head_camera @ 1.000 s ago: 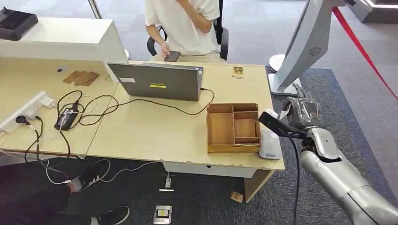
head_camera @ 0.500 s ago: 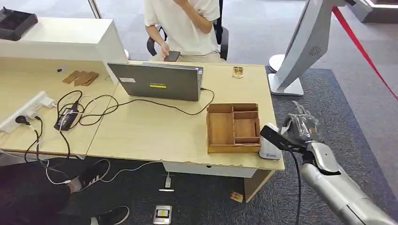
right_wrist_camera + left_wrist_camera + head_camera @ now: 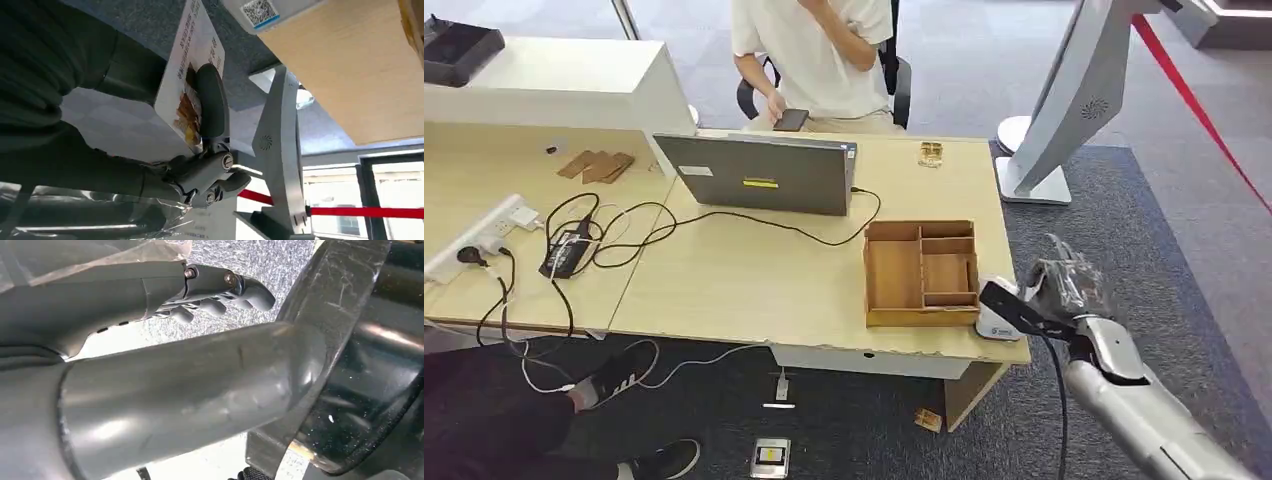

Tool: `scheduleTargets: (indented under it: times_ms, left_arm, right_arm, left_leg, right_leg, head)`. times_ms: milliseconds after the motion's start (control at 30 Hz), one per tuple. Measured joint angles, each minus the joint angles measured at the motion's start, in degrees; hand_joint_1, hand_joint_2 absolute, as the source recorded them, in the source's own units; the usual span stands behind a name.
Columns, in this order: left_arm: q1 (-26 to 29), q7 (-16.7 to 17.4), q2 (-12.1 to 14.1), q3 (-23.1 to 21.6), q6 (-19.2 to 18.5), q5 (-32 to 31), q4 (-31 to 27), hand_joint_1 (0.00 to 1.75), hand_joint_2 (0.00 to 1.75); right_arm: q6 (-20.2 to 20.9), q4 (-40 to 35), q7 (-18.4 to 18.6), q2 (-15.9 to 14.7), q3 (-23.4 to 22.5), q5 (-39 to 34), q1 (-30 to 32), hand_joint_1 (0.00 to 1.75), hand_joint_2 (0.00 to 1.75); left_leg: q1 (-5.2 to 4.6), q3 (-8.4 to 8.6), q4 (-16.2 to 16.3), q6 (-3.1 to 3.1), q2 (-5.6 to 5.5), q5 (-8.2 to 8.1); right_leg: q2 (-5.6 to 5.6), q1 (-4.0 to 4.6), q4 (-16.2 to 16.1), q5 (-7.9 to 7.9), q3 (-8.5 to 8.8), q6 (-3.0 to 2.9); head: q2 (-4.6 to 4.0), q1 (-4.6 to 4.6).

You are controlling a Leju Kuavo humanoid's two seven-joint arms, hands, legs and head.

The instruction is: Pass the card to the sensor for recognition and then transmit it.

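My right hand (image 3: pixel 1066 283), wrapped in clear film, hovers just off the desk's right edge beside the white sensor (image 3: pixel 996 320), which sits at the desk's near right corner. The black wrist camera partly hides the sensor. In the right wrist view the hand (image 3: pixel 192 175) pinches a white printed card (image 3: pixel 192 45) under its thumb. The card's face is tilted toward the sensor (image 3: pixel 260 12), whose QR label shows close by, with a gap between them. My left hand (image 3: pixel 220 292) hangs by my body over the carpet, fingers loosely bent, holding nothing.
A wooden divided tray (image 3: pixel 869 275) stands just left of the sensor. To its left are a laptop (image 3: pixel 759 175), cables (image 3: pixel 614 235) and a power strip (image 3: pixel 474 240). A person (image 3: pixel 814 50) sits behind the desk. A white display stand (image 3: pixel 1074 90) and a red barrier rope (image 3: pixel 1194 100) are at the right.
My right hand with the card has moved down along the desk's right edge, from level with the tray's far end to beside the sensor.
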Motion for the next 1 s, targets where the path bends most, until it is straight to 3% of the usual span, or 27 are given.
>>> scheduleTargets:
  times_ms: [1000]
  left_arm:
    - [-0.3,0.3,0.0,0.0,0.0,-0.2,0.0,0.0,0.0]
  right_arm:
    - [1.2,3.5,-1.5,3.6,0.2,-0.7,2.0,1.75,1.75]
  left_leg:
    - [0.0,0.11,0.0,0.0,0.02,0.01]
  right_leg:
    - [0.0,0.0,0.0,0.0,0.09,0.0]
  head:
    - [0.0,0.0]
